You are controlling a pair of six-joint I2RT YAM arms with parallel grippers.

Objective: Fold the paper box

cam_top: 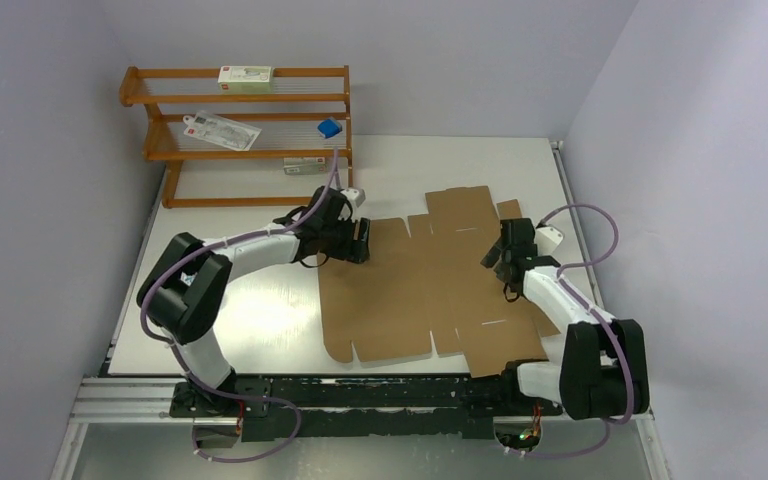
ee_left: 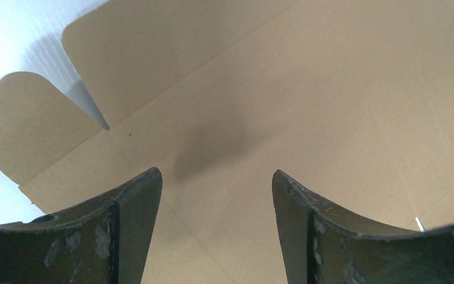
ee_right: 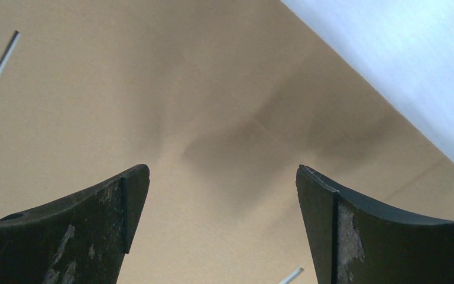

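1. Where the overhead camera looks down, the paper box lies flat on the table; left gripper at its far-left corner, right gripper over its right side, jaws too small to read.
2. Left wrist: fingers wide apart, empty, above cardboard.
3. Right wrist: fingers wide apart, empty; contact unclear.

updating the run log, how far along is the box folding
Barely started. Done: nothing is visibly folded; the paper box lies as a flat die-cut sheet on the table. In hand: the left gripper and right gripper, both open, hover over the sheet's left and right parts, gripping nothing. Left: raising every flap and wall, then closing the box.
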